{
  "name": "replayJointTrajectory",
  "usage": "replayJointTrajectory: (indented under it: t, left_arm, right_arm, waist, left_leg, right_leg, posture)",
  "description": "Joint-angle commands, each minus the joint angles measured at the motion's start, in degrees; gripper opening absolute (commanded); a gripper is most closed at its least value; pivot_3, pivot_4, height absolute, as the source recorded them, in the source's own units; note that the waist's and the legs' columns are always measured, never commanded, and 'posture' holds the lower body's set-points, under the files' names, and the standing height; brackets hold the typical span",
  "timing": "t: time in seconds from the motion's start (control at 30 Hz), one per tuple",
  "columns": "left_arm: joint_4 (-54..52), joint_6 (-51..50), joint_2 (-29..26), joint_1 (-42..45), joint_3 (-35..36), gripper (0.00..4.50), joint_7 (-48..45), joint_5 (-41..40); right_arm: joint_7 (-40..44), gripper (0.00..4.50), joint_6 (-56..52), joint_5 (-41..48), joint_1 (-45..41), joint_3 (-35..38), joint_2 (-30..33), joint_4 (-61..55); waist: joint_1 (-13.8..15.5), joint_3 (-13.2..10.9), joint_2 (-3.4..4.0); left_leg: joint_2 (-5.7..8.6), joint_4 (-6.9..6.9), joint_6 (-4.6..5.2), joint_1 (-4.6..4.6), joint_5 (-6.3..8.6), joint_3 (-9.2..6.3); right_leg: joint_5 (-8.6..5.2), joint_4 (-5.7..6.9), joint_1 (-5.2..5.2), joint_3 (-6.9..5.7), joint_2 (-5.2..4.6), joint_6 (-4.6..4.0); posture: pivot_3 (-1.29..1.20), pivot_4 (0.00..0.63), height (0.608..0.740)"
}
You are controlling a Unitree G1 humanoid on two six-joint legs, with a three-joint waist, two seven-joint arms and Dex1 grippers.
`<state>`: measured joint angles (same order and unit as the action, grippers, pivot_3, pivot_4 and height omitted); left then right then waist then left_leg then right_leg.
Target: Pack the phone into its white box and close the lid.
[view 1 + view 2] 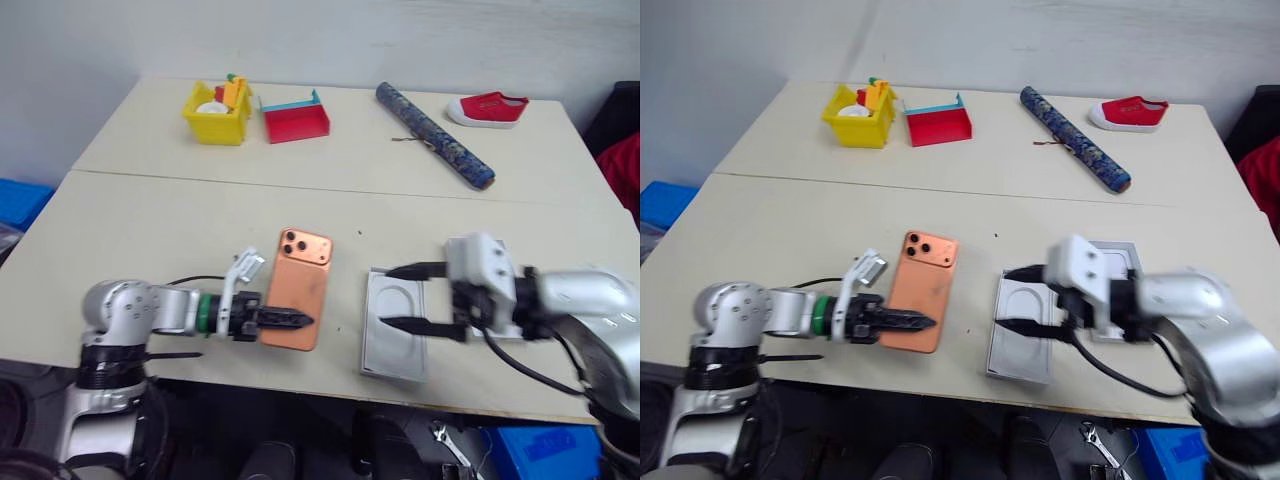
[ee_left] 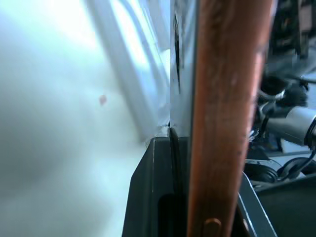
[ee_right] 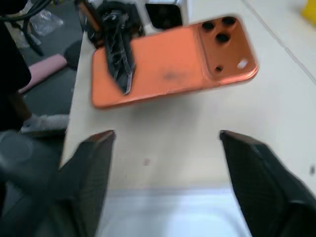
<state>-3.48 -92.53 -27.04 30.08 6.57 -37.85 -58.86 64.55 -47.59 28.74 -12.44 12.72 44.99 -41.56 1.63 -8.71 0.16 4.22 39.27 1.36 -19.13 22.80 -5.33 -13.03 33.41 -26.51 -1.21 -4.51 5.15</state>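
Phone [image 1: 300, 290], camera cluster at 12 o'clock, clamped at its near end by the left hand [image 1: 283, 319]; right hand [image 1: 415, 297] open at 3 o'clock above the white insert [image 1: 393, 330]; next, carry it to the white box [image 1: 1118, 262].

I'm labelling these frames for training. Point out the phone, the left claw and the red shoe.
phone [image 1: 303, 285]: left eye view, middle of its orange back.
left claw [image 1: 292, 320]: left eye view, fingertips clamped on the phone's near end.
red shoe [image 1: 488, 108]: left eye view, its upper.
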Motion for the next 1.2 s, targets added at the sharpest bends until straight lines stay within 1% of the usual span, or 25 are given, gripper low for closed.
replayJointTrajectory:
  t: [0.03, 0.1, 0.2, 0.33, 0.4, 0.47, 0.57, 0.7, 0.87, 0.93, 0.97, 1.03, 1.13, 1.17, 1.2]
  left_arm:
    - [0.8, 0.0, 3.6, 2.4, -1.4, 0.11, 5.2, -4.4]
    - [3.3, 0.0, 7.1, 4.3, -2.4, 0.11, 8.8, -6.6]
    - [7.3, 0.0, 11.9, 5.8, -3.7, 0.11, 14.6, -9.6]
    - [11.5, 0.0, 17.9, 6.5, -5.8, 0.11, 23.3, -12.1]
    - [13.8, 0.0, 19.8, 6.8, -5.8, 0.11, 27.1, -13.4]
    - [17.7, 0.0, 23.1, 7.2, -4.2, 0.11, 31.9, -13.6]
    - [20.5, 0.0, 27.6, 6.7, -2.3, 0.11, 37.4, -14.2]
    - [22.9, 0.0, 29.6, 6.8, -1.1, 0.11, 42.1, -17.1]
    - [25.7, 0.0, 32.1, 9.3, 1.6, 0.11, 46.3, -14.0]
    - [25.8, 0.0, 31.9, 9.4, 0.5, 0.11, 46.3, -15.3]
    - [25.8, 0.0, 31.7, 9.3, -0.3, 0.67, 46.2, -16.3]
    - [25.7, 0.0, 31.0, 9.3, -2.5, 1.1, 45.6, -18.0]
    - [25.9, 0.0, 30.0, 9.9, -4.3, 2.02, 44.6, -19.2]
    - [25.7, 0.0, 29.4, 10.4, -5.0, 2.23, 44.2, -19.1]
    - [25.6, 0.0, 28.9, 11.0, -5.3, 2.65, 43.8, -19.2]
  right_arm:
    - [-1.3, 4.48, -2.4, 4.9, 6.4, 10.0, 2.9, -6.1]
    - [-2.0, 4.5, -2.8, 6.0, 11.7, 14.4, 3.7, -8.0]
    - [-4.7, 4.5, -3.1, 7.1, 16.6, 18.0, 3.5, -10.2]
    - [-8.7, 4.5, -2.9, 8.6, 19.9, 20.1, 2.7, -11.9]
    - [-10.0, 4.5, -2.6, 9.0, 21.0, 20.3, 2.9, -12.4]
    - [-11.2, 4.5, -2.3, 9.7, 22.2, 20.5, 2.9, -13.0]
    - [-12.6, 4.5, -2.1, 10.6, 23.5, 20.9, 3.1, -13.5]
    - [-13.8, 4.5, -1.1, 11.0, 24.8, 20.7, 3.8, -13.6]
    - [-15.3, 4.5, -0.4, 11.7, 24.9, 20.6, 4.3, -13.1]
    - [-15.8, 4.5, 0.1, 11.7, 24.9, 20.4, 4.6, -12.9]
    - [-16.0, 4.5, 0.3, 11.7, 24.9, 20.3, 4.6, -12.8]
    - [-16.3, 4.5, 0.7, 11.6, 25.0, 20.0, 4.7, -12.7]
    - [-16.8, 4.5, 1.1, 11.8, 25.0, 19.8, 4.7, -12.6]
    - [-16.9, 4.5, 1.2, 11.8, 25.1, 19.6, 4.7, -12.6]
    - [-17.1, 4.5, 1.4, 11.8, 25.1, 19.5, 4.7, -12.5]
  waist:
    - [0.1, 0.0, -0.06]
    - [-0.1, -0.1, -0.13]
    - [-0.1, -0.1, -0.16]
    - [0.0, -0.1, -0.18]
    - [0.0, -0.1, -0.24]
    - [0.1, -0.1, -0.24]
    - [0.4, -0.1, -0.26]
    - [1.1, -0.1, -0.27]
    - [1.6, -0.1, -0.27]
    - [1.6, -0.1, -0.27]
    - [1.6, -0.1, -0.27]
    - [1.6, -0.1, -0.27]
    - [1.6, -0.1, -0.27]
    - [1.6, -0.1, -0.27]
    - [1.6, -0.1, -0.27]
  left_leg:
    - [0.0, 0.01, 0.0, -0.01, -0.01, 0.0]
    - [0.0, 0.03, -0.01, 0.0, -0.02, 0.03]
    - [0.0, 0.06, -0.05, 0.04, -0.08, 0.05]
    - [0.0, 0.15, -0.08, 0.08, -0.11, 0.11]
    - [0.01, 0.21, -0.08, 0.07, -0.11, 0.11]
    - [0.02, 0.25, -0.09, 0.06, -0.11, 0.11]
    - [0.04, 0.28, -0.09, 0.07, -0.11, 0.11]
    - [0.05, 0.37, -0.1, 0.07, -0.11, 0.13]
    - [0.08, 0.46, -0.1, 0.06, -0.1, 0.14]
    - [0.08, 0.46, -0.1, 0.06, -0.1, 0.15]
    - [0.08, 0.46, -0.1, 0.06, -0.1, 0.15]
    - [0.08, 0.47, -0.1, 0.06, -0.1, 0.15]
    - [0.09, 0.48, -0.1, 0.06, -0.1, 0.15]
    - [0.08, 0.48, -0.1, 0.06, -0.1, 0.15]
    - [0.08, 0.49, -0.11, 0.06, -0.1, 0.15]
  right_leg:
    - [0.01, 0.01, 0.0, 0.01, 0.0, 0.02]
    - [0.03, 0.01, 0.0, 0.02, 0.0, 0.06]
    - [0.06, 0.08, 0.01, 0.04, 0.01, 0.11]
    - [0.1, 0.15, 0.04, 0.13, 0.01, 0.18]
    - [0.1, 0.15, 0.04, 0.13, 0.01, 0.18]
    - [0.11, 0.21, 0.04, 0.13, 0.01, 0.18]
    - [0.11, 0.19, 0.04, 0.13, 0.01, 0.18]
    - [0.11, 0.14, 0.06, 0.15, 0.0, 0.19]
    - [0.11, 0.13, 0.06, 0.16, 0.0, 0.2]
    - [0.11, 0.13, 0.06, 0.16, 0.0, 0.2]
    - [0.11, 0.14, 0.06, 0.16, 0.0, 0.2]
    - [0.11, 0.15, 0.06, 0.16, 0.0, 0.2]
    - [0.11, 0.18, 0.06, 0.16, 0.0, 0.2]
    - [0.11, 0.18, 0.06, 0.16, 0.0, 0.2]
    - [0.11, 0.18, 0.06, 0.16, 0.0, 0.2]
  posture:
    - [0.0, 0.15, 0.74]
    - [0.0, 0.15, 0.74]
    - [0.0, 0.15, 0.74]
    - [0.0, 0.15, 0.74]
    - [0.0, 0.15, 0.74]
    - [0.0, 0.15, 0.74]
    - [0.0, 0.15, 0.74]
    - [0.0, 0.15, 0.74]
    - [0.0, 0.15, 0.74]
    - [0.0, 0.15, 0.74]
    - [0.0, 0.15, 0.74]
    - [0.0, 0.15, 0.74]
    - [0.0, 0.15, 0.74]
    - [0.0, 0.15, 0.74]
    - [0.0, 0.15, 0.74]
